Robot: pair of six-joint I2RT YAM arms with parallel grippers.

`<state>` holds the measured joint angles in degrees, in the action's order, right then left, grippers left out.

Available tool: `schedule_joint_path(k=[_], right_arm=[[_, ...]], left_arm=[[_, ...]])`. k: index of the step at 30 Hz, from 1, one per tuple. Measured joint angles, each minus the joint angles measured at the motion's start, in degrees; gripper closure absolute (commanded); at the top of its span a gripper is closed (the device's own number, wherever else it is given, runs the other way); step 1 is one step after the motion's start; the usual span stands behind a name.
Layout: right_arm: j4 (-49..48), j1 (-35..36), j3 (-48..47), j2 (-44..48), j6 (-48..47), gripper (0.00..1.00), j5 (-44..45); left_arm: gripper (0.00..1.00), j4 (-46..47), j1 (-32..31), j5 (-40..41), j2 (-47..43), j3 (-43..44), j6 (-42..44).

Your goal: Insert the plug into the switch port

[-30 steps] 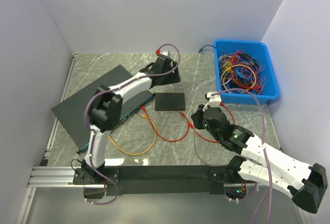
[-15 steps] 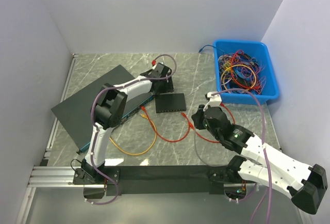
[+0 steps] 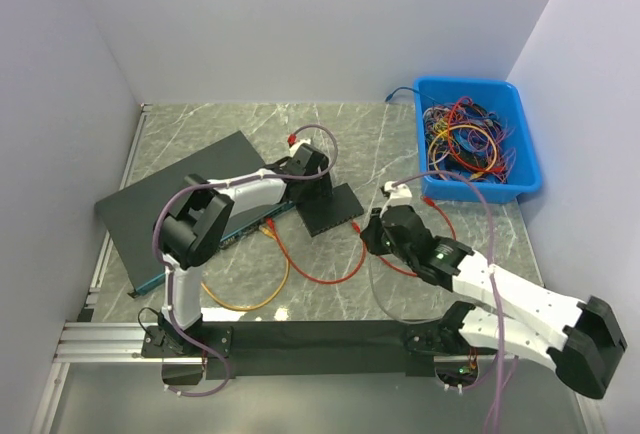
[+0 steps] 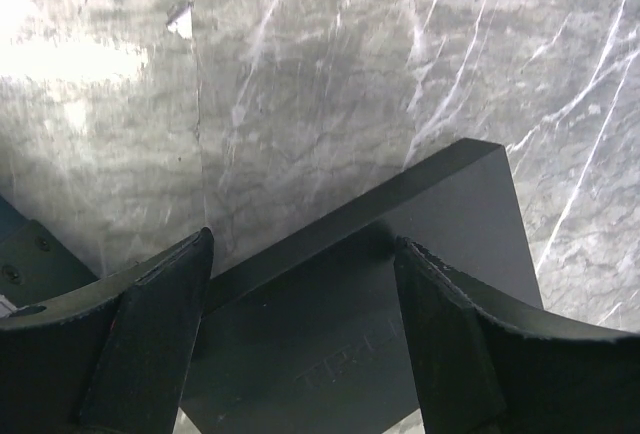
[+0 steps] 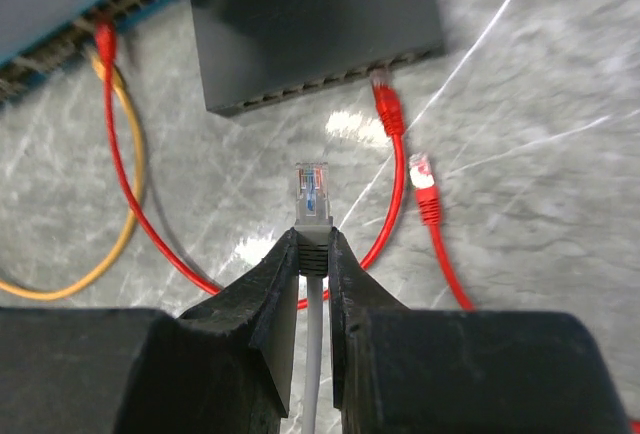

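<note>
Clock directions as seen from the right gripper [image 5: 312,244], which pinches a grey plug [image 5: 312,186]. At 12 o'clock, bare marble [image 5: 520,74] lies open up to the black switch [image 5: 310,24] and its port row. At 1 o'clock a red plug [image 5: 386,104] sits at that row. A second red plug [image 5: 424,182] lies at 3 o'clock. A red cable [image 5: 112,144] and an orange cable [image 5: 135,184] loop from 9 to 10 o'clock. The left gripper [image 4: 302,246], fingers spread, hangs over the switch's far side.
</note>
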<state>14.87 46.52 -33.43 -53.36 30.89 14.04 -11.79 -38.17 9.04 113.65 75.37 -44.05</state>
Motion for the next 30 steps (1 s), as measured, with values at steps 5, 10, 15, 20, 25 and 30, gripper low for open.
schedule_joint_path(k=[5, 10, 15, 20, 25, 30], right_arm=[[-2.9, 1.3, 0.2, -7.9, 0.4, 1.00, -3.2], [-4.3, 4.3, -0.4, -16.9, 0.4, 1.00, -5.2], [-4.7, 4.7, -2.8, -22.1, 0.2, 1.00, -5.9], [-5.3, 4.7, -7.5, -27.2, -0.4, 1.00, -6.2], [-5.6, 4.7, -9.9, -31.0, -0.7, 1.00, -5.9], [-4.9, 4.7, -11.1, -33.5, -0.9, 1.00, -4.7]], left_arm=[[0.22, 0.0, -0.3, 0.4, -0.5, -0.5, -0.2], [0.22, -1.5, -0.7, -0.2, -0.4, 0.6, 1.3], [0.21, -0.7, -1.6, -2.8, -0.5, 0.5, 4.0], [0.21, 4.8, -1.4, -6.1, -1.3, -3.4, 6.5], [0.21, 10.0, -0.2, -9.7, -2.8, -7.2, 8.0], [0.21, 14.0, 1.0, -13.2, -3.5, -9.7, 8.7]])
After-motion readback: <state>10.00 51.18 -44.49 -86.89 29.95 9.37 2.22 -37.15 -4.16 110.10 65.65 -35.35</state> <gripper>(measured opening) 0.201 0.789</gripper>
